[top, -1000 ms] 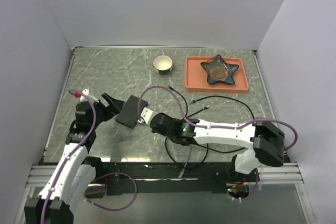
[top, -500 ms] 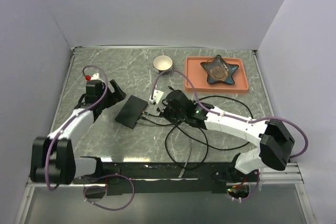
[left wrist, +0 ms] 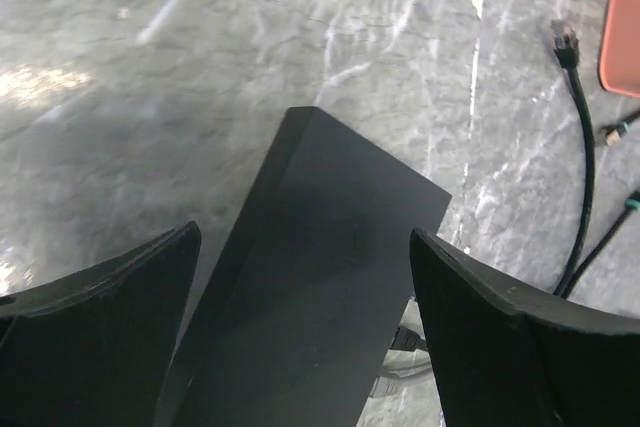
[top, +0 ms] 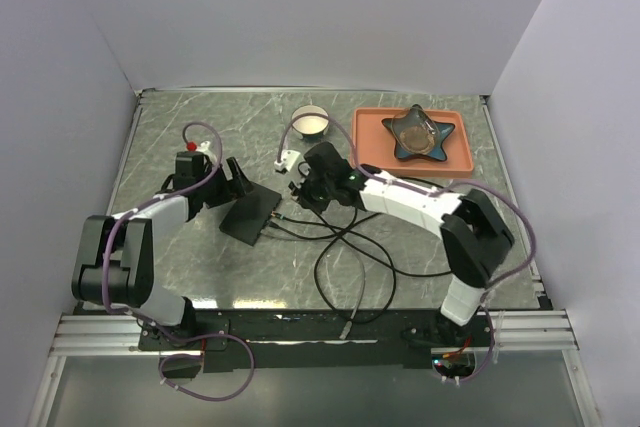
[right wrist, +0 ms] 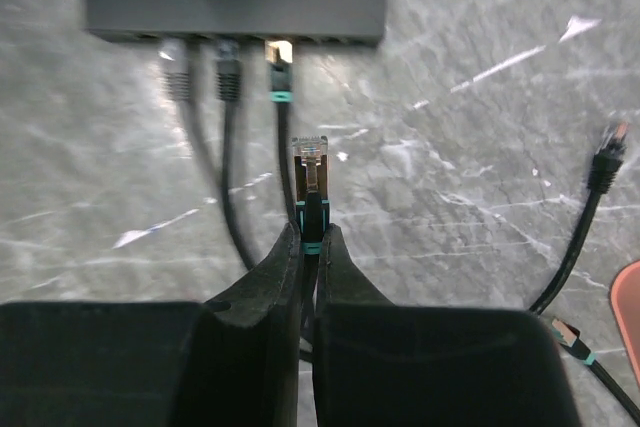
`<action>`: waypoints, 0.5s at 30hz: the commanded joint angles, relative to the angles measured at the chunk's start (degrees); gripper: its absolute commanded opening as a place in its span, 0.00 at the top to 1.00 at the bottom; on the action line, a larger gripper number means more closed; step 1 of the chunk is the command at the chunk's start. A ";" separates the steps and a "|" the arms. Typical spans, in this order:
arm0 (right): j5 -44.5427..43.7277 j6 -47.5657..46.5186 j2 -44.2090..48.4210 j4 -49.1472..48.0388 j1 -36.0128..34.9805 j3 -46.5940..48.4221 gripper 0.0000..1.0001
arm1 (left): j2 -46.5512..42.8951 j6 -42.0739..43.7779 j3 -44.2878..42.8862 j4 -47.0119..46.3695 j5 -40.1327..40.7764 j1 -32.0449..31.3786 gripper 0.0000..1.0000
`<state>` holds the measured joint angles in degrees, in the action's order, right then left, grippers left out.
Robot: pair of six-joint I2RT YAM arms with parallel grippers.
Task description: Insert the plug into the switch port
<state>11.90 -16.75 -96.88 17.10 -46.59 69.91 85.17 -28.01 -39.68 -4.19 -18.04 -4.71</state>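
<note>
Switch: we see the flat black rectangular network switch [top: 250, 213] lying left of centre in the overhead view on the grey marbled bench [top: 180, 132], its port face turned toward the right arm so a plug can be pushed straight in.
Ports: in the right wrist view the port face runs along the top of the frame, with three cables already seated, one with a grey plug, one with a black plug and one with a teal-banded plug [right wrist: 279, 62]; the sockets to their right look free, though we cannot see into them.
Plug: the clear-tipped plug with a teal collar on a black cable [right wrist: 310, 162] is at centre frame, pointing up at the port face but well short of it.
Right gripper: the right gripper [right wrist: 309, 237] is pinched shut on the plug's cable just behind the teal collar, so the connector sticks out ahead of the tips and can lead the way in.
Left gripper: the left gripper [left wrist: 300, 277] stands wide open astride the switch's back end, holding nothing; we judge it is there to brace the switch against the push.
Loose ends: two spare black cable ends [right wrist: 606, 159] lie at the right edge of that view.
Next: we judge the plug must shift a little right, then advance.
</note>
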 commanded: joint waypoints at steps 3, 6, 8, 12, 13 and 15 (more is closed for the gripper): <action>-5.74 1.01 -6.82 3.29 1.15 8.05 1.00 | 2.28 3.04 -2.94 -3.81 -6.56 -0.04 0.12; -6.19 1.20 -7.97 3.11 1.32 9.01 1.00 | 3.25 3.92 -3.47 -3.64 -8.41 -0.04 0.16; -6.54 1.02 -8.76 3.29 1.50 9.89 1.00 | 4.21 4.28 -4.08 -3.46 -9.37 -0.12 0.16; -5.40 -0.47 -11.22 6.09 1.76 13.14 1.00 | 6.15 4.98 -6.02 -2.76 -10.52 -1.26 0.21; -4.88 -0.65 -12.36 6.71 1.68 14.37 1.00 | 6.50 4.98 -6.28 -2.67 -10.43 -1.88 0.21; -4.09 -0.74 -13.59 7.77 1.76 15.08 1.00 | 7.64 5.42 -6.99 -2.32 -10.43 -2.58 0.22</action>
<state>6.96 -16.34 -107.70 23.24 -45.25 80.75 91.33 -24.43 -43.68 -5.34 -25.61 -5.50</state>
